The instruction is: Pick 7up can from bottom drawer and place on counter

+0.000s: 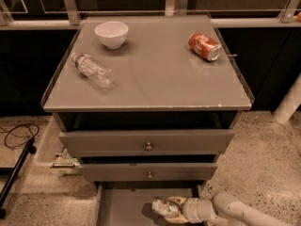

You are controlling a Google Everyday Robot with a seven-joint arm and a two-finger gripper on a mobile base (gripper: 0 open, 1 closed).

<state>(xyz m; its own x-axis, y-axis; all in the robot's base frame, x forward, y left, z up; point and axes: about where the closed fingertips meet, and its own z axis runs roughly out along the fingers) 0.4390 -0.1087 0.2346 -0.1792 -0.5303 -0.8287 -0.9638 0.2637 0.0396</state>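
Observation:
The bottom drawer is pulled open at the foot of the cabinet, its flat grey floor showing. The 7up can, pale with green and red markings, is inside it, right of the middle. My gripper reaches in from the lower right and its cream fingers are closed around the can. The counter is the flat grey cabinet top above.
On the counter lie a white bowl at the back left, a clear plastic bottle on its side at the left, and an orange-red soda can on its side at the back right. Two knobbed drawers stand above the open one.

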